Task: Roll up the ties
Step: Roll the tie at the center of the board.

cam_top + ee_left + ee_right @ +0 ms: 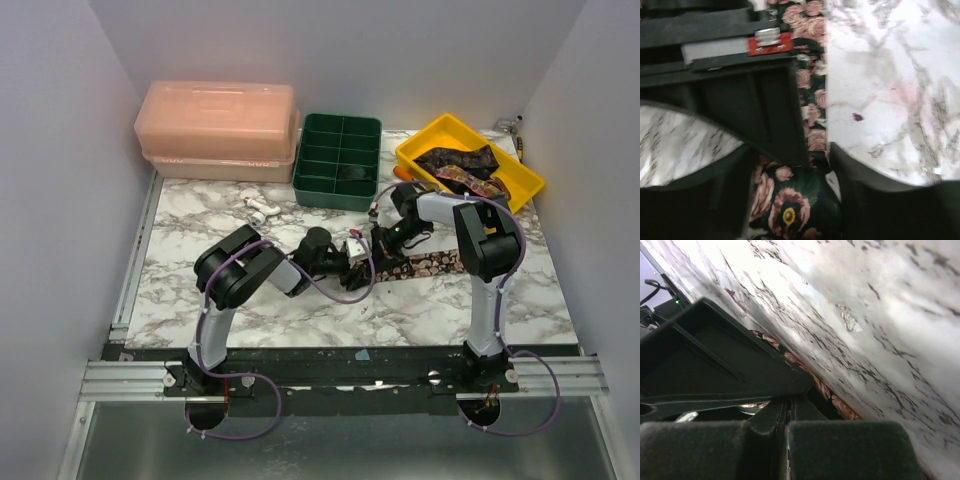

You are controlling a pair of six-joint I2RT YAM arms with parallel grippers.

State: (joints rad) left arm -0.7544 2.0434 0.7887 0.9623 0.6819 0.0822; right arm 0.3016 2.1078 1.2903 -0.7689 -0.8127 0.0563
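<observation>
Left arm stretched low toward centre of table [250, 215]. Left hand [788, 167]: fingers [875, 200] apart, straddling bunched end of tie [432, 264] lying flat on table; pressing it or not, cannot tell. Right arm folded back, elbow high. Right hand [788, 412] clenched, tips down at same tie, just beside left hand. More ties [462, 166] in yellow tray [425, 140]

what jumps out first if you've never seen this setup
The left arm and the right arm meet at the middle of the marble table, over a dark flowered tie lying on it. Behind them, bright colours stand out: a pink lidded box at the back left, a green divided tray beside it, and a yellow tray at the back right holding more ties.
</observation>
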